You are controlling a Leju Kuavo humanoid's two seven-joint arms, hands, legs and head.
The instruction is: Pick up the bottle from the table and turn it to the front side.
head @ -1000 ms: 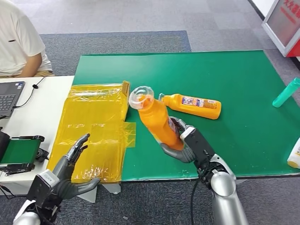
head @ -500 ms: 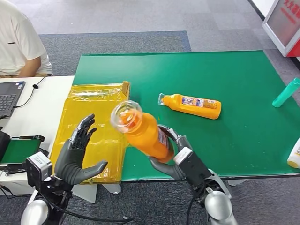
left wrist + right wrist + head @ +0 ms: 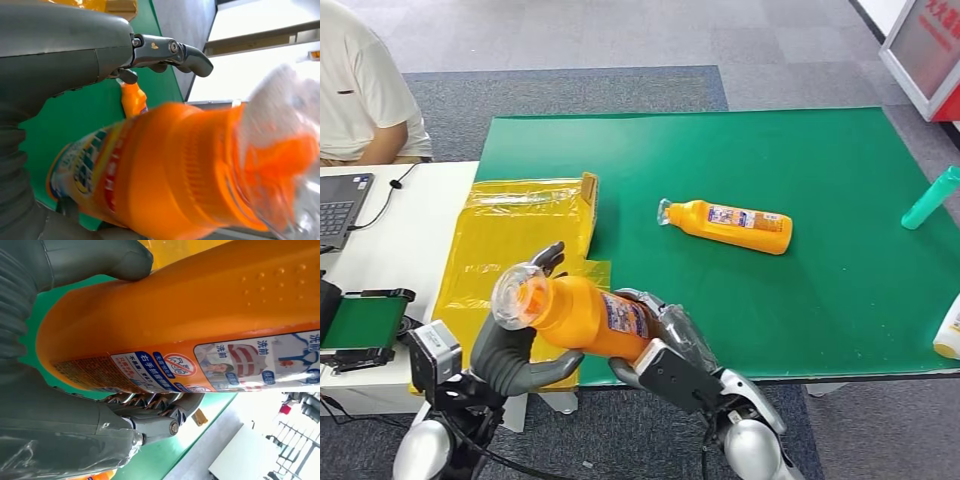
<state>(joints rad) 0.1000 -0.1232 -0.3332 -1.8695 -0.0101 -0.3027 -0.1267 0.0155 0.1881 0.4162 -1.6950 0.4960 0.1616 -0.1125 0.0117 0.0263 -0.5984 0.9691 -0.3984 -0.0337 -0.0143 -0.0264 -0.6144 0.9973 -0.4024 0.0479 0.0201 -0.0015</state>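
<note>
Since half a second ago the right hand (image 3: pixel 663 345) has carried the bottle (image 3: pixel 584 315) lower and leftward, off the near table edge, and the left hand (image 3: pixel 518 345) has moved rightward to meet its neck end. Right fingers (image 3: pixel 158 410) and thumb wrap the bottle's base end, clamped on it; the left hand's fingers (image 3: pixel 546 260) are spread, cupped under and behind the neck, and whether they touch it I cannot tell. Held nearly level in the air, the bottle points its clear cap (image 3: pixel 510 297) to the robot's left, above the yellow bag (image 3: pixel 524 250) and the green mat's (image 3: pixel 788 160) near edge. This looks like the handover or two-handed turn: next the left hand must close on the neck so the bottle can be rolled label-forward. Its label carries small blue and red Chinese print, too fine to read reliably. A second bottle (image 3: pixel 731 225) lies farther back on the mat.
</note>
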